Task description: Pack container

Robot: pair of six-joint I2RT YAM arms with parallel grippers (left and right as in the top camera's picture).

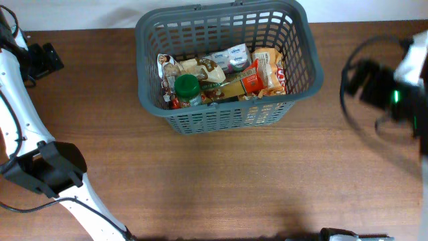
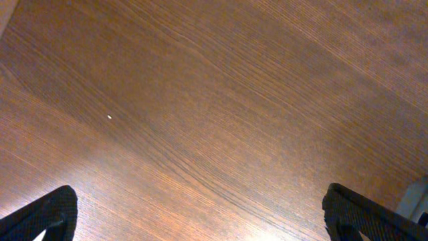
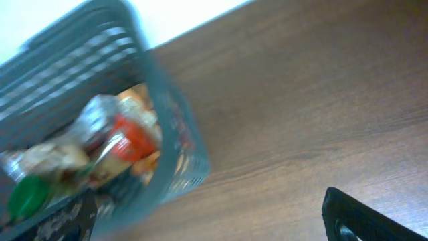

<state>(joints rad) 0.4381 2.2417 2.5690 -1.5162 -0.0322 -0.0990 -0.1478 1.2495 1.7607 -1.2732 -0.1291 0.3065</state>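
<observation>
Dark grey lattice plastic, the container sits at the far middle of the table, heaped with groceries: a green-lidded jar, a red-labelled packet, an orange bag and pale packets behind them. I see nothing loose on the wood around it, so I judge the packing finished or close to it. The next move probably calls only for checking that nothing lies out of shot, then parking both arms clear of the rim. The left end effector hangs wide open over bare wood, holding nothing. The right end effector, to the right of the container, is equally spread and empty. No brand or label is legible; the print is too small and blurred.
</observation>
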